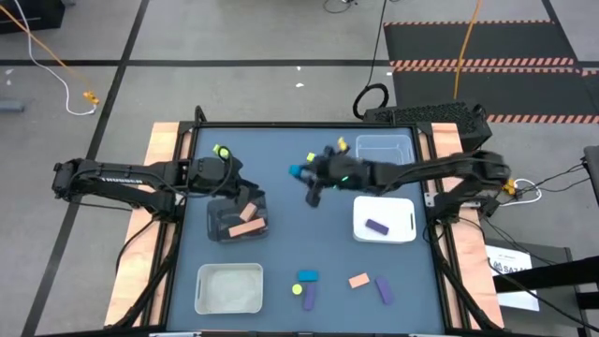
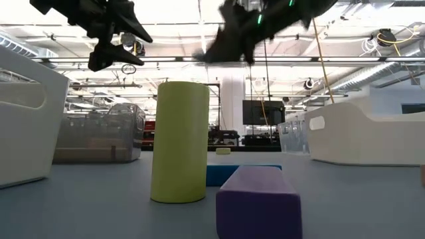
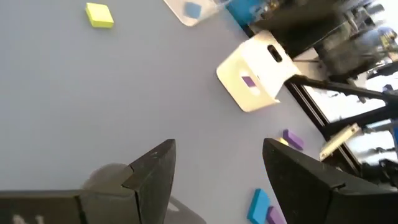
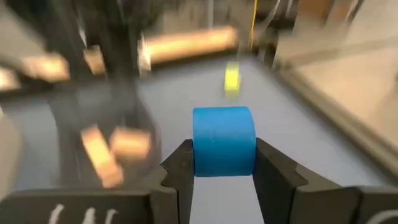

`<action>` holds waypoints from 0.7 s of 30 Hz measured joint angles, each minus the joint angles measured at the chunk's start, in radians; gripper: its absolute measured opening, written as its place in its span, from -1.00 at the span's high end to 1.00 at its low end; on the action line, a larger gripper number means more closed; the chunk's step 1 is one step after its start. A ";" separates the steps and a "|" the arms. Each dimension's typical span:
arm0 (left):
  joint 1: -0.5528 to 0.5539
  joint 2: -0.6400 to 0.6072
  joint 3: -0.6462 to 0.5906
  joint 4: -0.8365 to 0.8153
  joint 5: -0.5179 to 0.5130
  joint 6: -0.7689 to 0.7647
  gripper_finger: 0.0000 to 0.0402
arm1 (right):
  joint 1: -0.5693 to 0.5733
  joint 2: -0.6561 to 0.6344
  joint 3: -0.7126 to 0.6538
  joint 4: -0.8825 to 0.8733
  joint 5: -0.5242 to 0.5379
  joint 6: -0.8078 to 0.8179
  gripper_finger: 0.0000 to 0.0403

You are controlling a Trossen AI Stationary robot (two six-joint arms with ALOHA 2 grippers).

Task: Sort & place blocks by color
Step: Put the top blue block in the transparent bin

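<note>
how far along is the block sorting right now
Partly done. Two salmon blocks lie in the dark bin and one purple block in the white bin. In hand: the right end effector is shut on a blue cylinder above mid-table. The left end effector hangs open. Left: loose blocks along the front edge and two yellow-green blocks at the back.

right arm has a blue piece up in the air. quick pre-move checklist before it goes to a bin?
1. Grip: right gripper shut on the blue cylinder block, block seated between both fingers: ok.
2. Lift: block held off the table in the high view: ok.
3. Blue destination: clear plastic bin at the back right already holds a blue piece: ok.
4. Path: white tray with one purple block lies nearer the front, off the direct line: ok.
5. Left gripper open, empty, above the dark bin: ok.
6. Clearance over the bin's wall: cannot tell.
</note>
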 joint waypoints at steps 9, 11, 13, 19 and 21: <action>0.000 0.000 0.000 0.034 -0.070 0.001 -0.20 | 0.005 -0.205 0.002 0.287 0.006 -0.095 0.45; 0.000 0.000 0.000 0.062 -0.080 0.017 -0.20 | 0.009 -0.224 0.002 0.271 0.006 -0.116 0.45; 0.000 0.000 0.000 0.095 -0.084 0.033 -0.20 | 0.008 -0.240 0.002 0.216 0.009 -0.124 0.45; 0.000 0.000 0.000 0.160 -0.084 0.054 -0.20 | -0.043 -0.292 0.002 -0.193 0.131 -0.035 0.45; 0.000 0.000 0.000 0.176 -0.084 0.054 -0.20 | -0.077 -0.304 0.001 -0.384 0.143 0.054 0.45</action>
